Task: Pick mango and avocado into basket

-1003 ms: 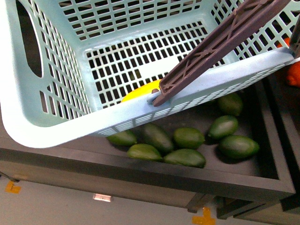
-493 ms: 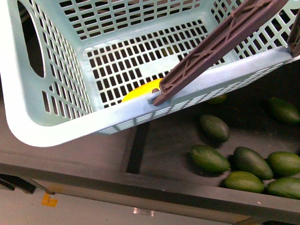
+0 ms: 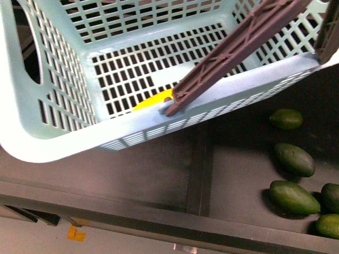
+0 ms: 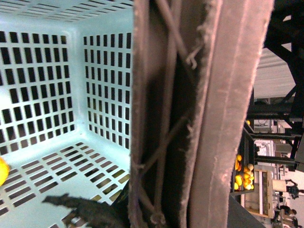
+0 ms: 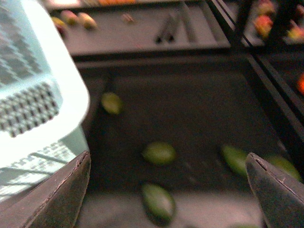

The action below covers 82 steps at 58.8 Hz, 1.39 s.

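Right gripper point(image 5: 168, 187) spread wide, empty, over dark-green egg-shaped avocados point(image 5: 159, 153), lower frame. Left gripper: hold cannot be told. Risk: tilted teal lattice plastic basket point(image 3: 53, 151) tips out smooth yellow mango point(image 3: 151, 100).

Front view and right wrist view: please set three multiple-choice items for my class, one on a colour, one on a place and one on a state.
1. The handle of the basket is:
A white
B brown
C yellow

2. The mango lies:
A on the floor
B on top of the handle
C inside the basket

3. The right gripper is:
A shut on the mango
B open, holding nothing
C shut on the handle

Answers:
1 B, the handle shows brown against the teal walls.
2 C, its yellow shows behind the slotted near wall, on the basket's bottom.
3 B, in the right wrist view its fingers stand wide apart and grip nothing.
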Tool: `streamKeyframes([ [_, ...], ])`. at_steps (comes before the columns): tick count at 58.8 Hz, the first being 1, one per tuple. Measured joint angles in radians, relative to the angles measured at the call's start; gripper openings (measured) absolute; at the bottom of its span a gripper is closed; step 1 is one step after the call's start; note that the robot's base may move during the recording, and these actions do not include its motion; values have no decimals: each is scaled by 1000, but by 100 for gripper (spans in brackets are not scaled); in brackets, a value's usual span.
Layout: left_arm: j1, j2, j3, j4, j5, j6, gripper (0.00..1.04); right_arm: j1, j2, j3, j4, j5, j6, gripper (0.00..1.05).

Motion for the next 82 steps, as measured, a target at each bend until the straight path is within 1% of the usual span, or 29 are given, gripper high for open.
streamKeyframes([
  [2, -3, 0, 0, 0, 2, -1, 15, -30, 31, 26, -53, -2, 4, 96],
  [5, -8, 0, 0, 0, 6, -1, 15, -72, 82, 34, -53, -30, 1, 96],
  [9, -10, 0, 0, 0, 14, -2, 15, -141, 176, 37, 2, -105, -23, 96],
  [13, -10, 0, 0, 0, 19, -8, 15, -206, 286, 48, 93, -194, -74, 96],
  [16, -10, 0, 0, 0, 18, -10, 15, -269, 416, 78, 188, -297, -143, 96],
  [18, -10, 0, 0, 0, 13, -8, 15, -319, 539, 115, 267, -373, -234, 96],
  [19, -10, 0, 0, 0, 13, -8, 15, -329, 563, 125, 277, -385, -252, 96],
  [22, -9, 0, 0, 0, 6, -8, 15, -373, 686, 183, 280, -422, -346, 96],
  [25, -6, 0, 0, 0, -2, -8, 15, -418, 846, 254, 267, -455, -480, 96],
  [29, -5, 0, 0, 0, -8, -5, 15, -436, 975, 304, 227, -489, -600, 96],
  [33, -5, 0, 0, 0, -7, -2, 15, -435, 1059, 337, 188, -510, -700, 96],
  [37, -7, 0, 0, 0, -1, -3, 15, -429, 1122, 367, 167, -508, -773, 96],
  [42, -8, 0, 0, 0, 12, -7, 15, -414, 1212, 419, 134, -483, -883, 96],
  [52, -8, 0, 0, 0, 12, -8, 15, -364, 1351, 477, 113, -436, -1003, 96],
  [62, -8, 0, 0, 0, 6, -8, 15, -299, 1446, 517, 114, -417, -1011, 96],
  [69, -7, 0, 0, 0, 3, -8, 15, -233, 1526, 593, 108, -401, -963, 96],
  [82, -8, 0, 0, 0, 4, -8, 15, -192, 1604, 695, 66, -382, -887, 96],
])
